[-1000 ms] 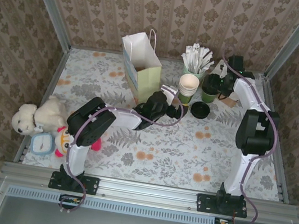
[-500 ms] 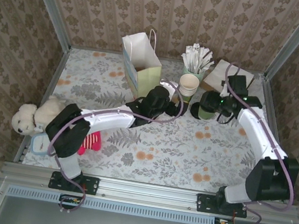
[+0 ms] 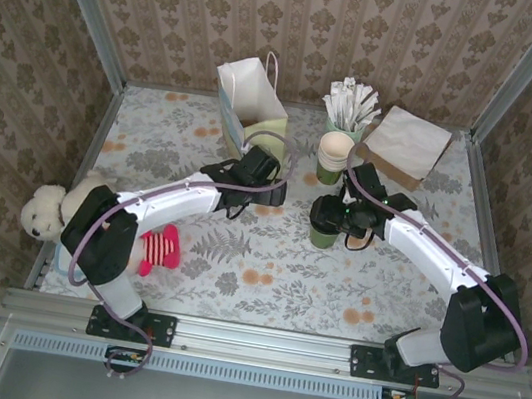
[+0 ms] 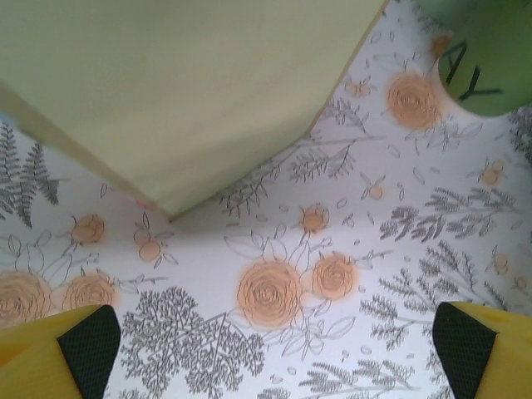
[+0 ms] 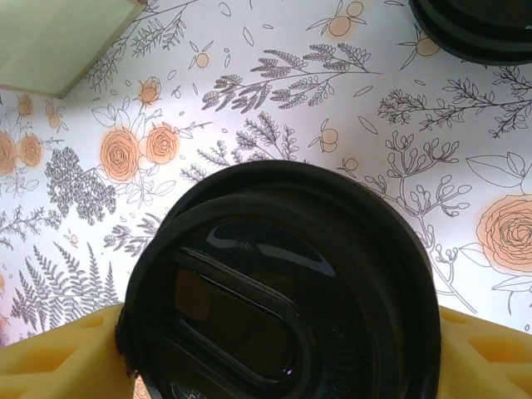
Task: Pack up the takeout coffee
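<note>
Your right end effector (image 5: 278, 349) clamped the takeout coffee (image 5: 283, 274), left end effector (image 4: 276, 341) apart; squeezing harder could have crushed it.

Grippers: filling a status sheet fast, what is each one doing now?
Left gripper: open, empty.
Right gripper: closed on the takeout coffee.

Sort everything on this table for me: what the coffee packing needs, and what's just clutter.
Needed: takeout coffee, right tool gripping it, gift bag.
Clutter: stack of lidless cups, cup of sticks, paper pile, spare black lid, teddy bear, red striped toy.
</note>
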Controlling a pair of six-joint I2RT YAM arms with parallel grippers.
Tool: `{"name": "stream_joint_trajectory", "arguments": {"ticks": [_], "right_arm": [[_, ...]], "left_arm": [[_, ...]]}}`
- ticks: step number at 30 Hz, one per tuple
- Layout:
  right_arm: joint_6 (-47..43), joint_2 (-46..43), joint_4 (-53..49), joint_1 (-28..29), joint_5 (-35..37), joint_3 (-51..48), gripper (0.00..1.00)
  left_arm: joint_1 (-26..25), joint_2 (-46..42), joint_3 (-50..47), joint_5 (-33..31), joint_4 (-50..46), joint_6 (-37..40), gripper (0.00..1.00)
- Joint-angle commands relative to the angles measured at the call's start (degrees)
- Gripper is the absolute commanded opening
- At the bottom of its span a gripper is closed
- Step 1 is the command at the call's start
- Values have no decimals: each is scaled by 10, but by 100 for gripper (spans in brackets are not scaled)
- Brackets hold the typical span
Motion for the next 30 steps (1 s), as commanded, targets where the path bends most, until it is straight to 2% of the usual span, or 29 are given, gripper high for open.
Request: {"name": "stream_joint_trajectory", "arguments": {"ticks": [1, 4, 5, 11, 16, 22, 30], "right_arm": [[-7, 6, -5, 3, 22, 2, 82], [-19, 8, -33, 4, 34, 19, 99], [-23, 8, -44, 4, 34, 26, 100], [-27, 30, -139, 24, 84, 79, 100], [-33, 82, -196, 38, 93, 138, 100], [-41, 128, -242, 54, 121, 186, 100], [-49, 157, -258, 62, 124, 211, 100]], "left_arm": [[-3, 16, 22, 33, -37, -8, 100], [-4, 31, 38, 48, -47, -1, 100], [-4, 33, 39, 53, -50, 0, 100], [-3, 62, 79, 116, -103, 35, 100], [15, 123, 124, 244, -138, 48, 100], [16, 158, 147, 283, -151, 55, 100], [22, 169, 145, 294, -151, 48, 100]]}}
